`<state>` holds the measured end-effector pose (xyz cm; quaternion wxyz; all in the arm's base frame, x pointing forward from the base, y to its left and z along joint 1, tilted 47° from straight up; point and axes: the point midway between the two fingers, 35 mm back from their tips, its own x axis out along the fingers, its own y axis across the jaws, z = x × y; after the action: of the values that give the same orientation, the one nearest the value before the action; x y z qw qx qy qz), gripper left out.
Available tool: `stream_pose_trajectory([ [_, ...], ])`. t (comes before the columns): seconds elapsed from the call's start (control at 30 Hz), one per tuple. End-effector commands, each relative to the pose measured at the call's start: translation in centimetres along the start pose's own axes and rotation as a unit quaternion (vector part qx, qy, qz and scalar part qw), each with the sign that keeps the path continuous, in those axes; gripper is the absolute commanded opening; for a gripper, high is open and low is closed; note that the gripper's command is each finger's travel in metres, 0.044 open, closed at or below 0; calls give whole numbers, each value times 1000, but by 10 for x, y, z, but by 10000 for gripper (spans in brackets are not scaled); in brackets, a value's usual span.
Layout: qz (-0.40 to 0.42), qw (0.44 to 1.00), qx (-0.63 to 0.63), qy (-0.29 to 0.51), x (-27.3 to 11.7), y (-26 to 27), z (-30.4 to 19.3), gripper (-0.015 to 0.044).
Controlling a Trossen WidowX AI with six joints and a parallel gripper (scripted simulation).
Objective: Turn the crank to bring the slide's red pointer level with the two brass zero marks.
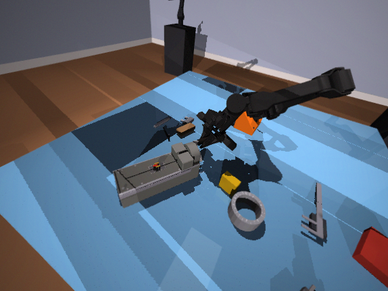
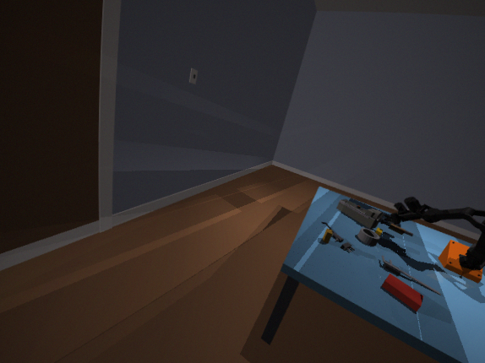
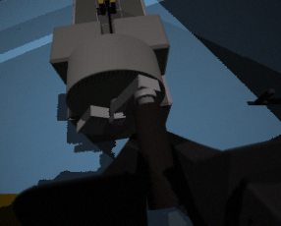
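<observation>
Evidently, pincer (image 1: 201, 143) (image 3: 147, 137): nearly shut, its fingers stopped by the dark crank handle (image 3: 151, 147) between them; the grip seems meant to carry the handle round its circle.
Handle: stands out endwise from the crank arm (image 3: 129, 95), off the centre of the round drum housing (image 1: 193, 152) (image 3: 114, 61), presumably to give leverage.
Machine: a long grey slide bed (image 1: 152, 179) (image 2: 359, 214) on the blue surface (image 1: 189, 250) (image 2: 321, 262), crank end toward the robot arm (image 1: 287, 98) (image 2: 435, 214), which suits a reach from that side.
Red pointer: on the bed's top, at the slot, close by the yellowish brass marks (image 1: 157, 168); whether level, too small to tell.
Step in hand: turning, by judgement; fine correction probably remains before release.
Next move: small arcs about the crank's axis, pincer kept closed, then a straight opening that leaves the handle unnudged.
Risk: overshoot, or a sideways pull that slips the handle.
Grey ring (image 1: 247, 213) (image 2: 368, 236) and yellow block (image 1: 230, 183) (image 2: 378, 231): apart from the machine, seemingly uninvolved.
</observation>
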<state>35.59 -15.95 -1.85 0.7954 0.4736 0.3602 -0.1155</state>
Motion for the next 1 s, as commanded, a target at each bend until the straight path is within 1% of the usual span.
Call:
stream_pose_trajectory([
  [0.0, -9, 1000, 4, 3, 4, -8, -4, 0],
  [0.97, -8, 1000, 5, 3, 26, -10, -26, 0],
])
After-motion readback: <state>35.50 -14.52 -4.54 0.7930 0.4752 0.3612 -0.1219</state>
